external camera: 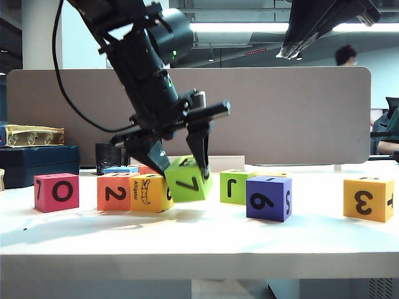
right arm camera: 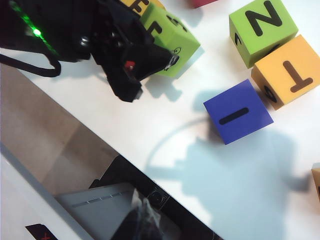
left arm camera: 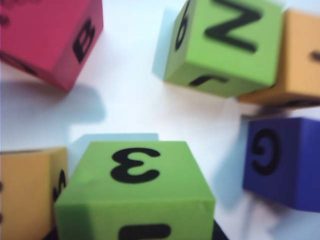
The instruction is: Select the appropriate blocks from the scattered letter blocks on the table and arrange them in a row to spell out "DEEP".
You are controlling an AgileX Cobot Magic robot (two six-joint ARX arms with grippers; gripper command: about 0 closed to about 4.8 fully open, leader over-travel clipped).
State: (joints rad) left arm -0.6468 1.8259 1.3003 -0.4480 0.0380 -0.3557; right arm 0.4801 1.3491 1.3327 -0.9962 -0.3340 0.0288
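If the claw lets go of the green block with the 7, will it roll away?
Probably not. The green block has flat sides, so it should plop flat rather than roll. It hangs tilted in the left claw, touching the yellow block, so it may bump that. The matte surface looks grippy, likely light. The right claw is raised, shut.

Cut off and hidden

The right gripper (external camera: 292, 51) is cropped at the exterior view's top edge; the left gripper (external camera: 182, 165) hides part of the green cube.

The exterior camera sits low before the table (external camera: 199, 249); both wrist cameras look down, sharing the purple block (external camera: 269, 198).
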